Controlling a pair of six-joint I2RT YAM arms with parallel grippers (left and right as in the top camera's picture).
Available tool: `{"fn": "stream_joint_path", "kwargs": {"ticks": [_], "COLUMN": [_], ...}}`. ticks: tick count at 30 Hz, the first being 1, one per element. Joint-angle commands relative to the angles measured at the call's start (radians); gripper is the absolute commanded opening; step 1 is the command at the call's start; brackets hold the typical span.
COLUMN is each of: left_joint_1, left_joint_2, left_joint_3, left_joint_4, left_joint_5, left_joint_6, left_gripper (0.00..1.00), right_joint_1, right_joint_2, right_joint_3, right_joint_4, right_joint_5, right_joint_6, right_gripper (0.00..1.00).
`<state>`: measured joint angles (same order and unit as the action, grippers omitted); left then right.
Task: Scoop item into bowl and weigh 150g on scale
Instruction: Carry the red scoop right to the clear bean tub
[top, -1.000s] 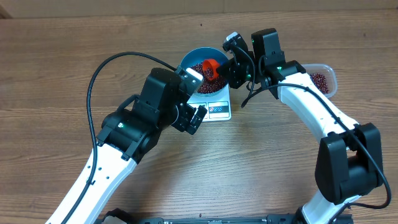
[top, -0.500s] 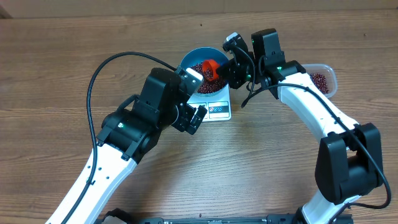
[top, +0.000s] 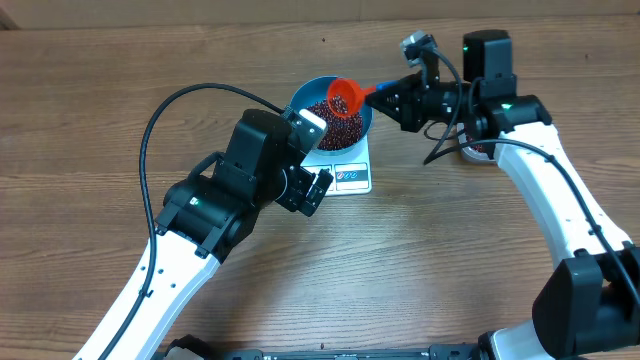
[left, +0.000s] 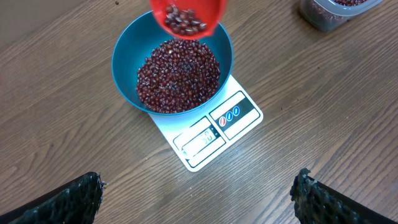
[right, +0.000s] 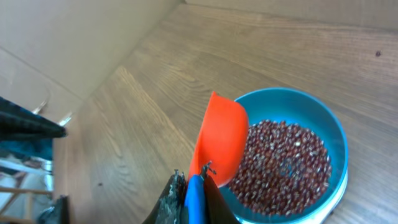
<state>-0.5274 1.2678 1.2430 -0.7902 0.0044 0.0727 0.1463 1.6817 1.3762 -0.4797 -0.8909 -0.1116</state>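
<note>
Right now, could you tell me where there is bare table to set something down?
Free: the table left of the left arm, and the stretch between it and the right arm, nearer than the scale. Crowded: around the bowl, scoop and container.

A red scoop (left: 216, 11) with beans (left: 185, 18) hangs over the bean-filled bowl (left: 127, 68) on the scale (left: 214, 127).
</note>
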Motion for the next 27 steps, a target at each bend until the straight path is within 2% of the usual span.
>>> {"fn": "stream_joint_path", "kwargs": {"ticks": [1,11,16,23,27], "left_joint_1": [0.003,0.003,0.003,0.003,0.003], "left_joint_2": [0.004,0.004,0.004,0.004,0.004], "left_joint_3": [-0.004,-0.004,-0.004,-0.004,-0.004], "left_joint_4": [0.001,0.001,0.001,0.001,0.001], "left_joint_5": [0.007,0.007,0.007,0.007,0.007], "left_joint_6": [-0.017,-0.017,-0.017,-0.017,-0.017], "left_gripper": [0.99,1.0,0.99,1.0,1.0], "right_joint_1": [-0.066,-0.403,-0.532,-0.602,-0.576], "right_joint_2": [-0.042,-0.061,-0.061,-0.061,-0.069], "right_joint_3": [0.013,0.013,0.013,0.013,0.013], "right_joint_4": [-0.021,-0.142,-0.243,-0.351,-0.377], "right_joint_5": [-0.046,-0.046,0.093,0.209,0.465], "right_joint_6": [0.015,0.013,-0.109,-0.254,-0.287], "right_gripper": [0.04,0.04,0.04,0.04,0.04]}}
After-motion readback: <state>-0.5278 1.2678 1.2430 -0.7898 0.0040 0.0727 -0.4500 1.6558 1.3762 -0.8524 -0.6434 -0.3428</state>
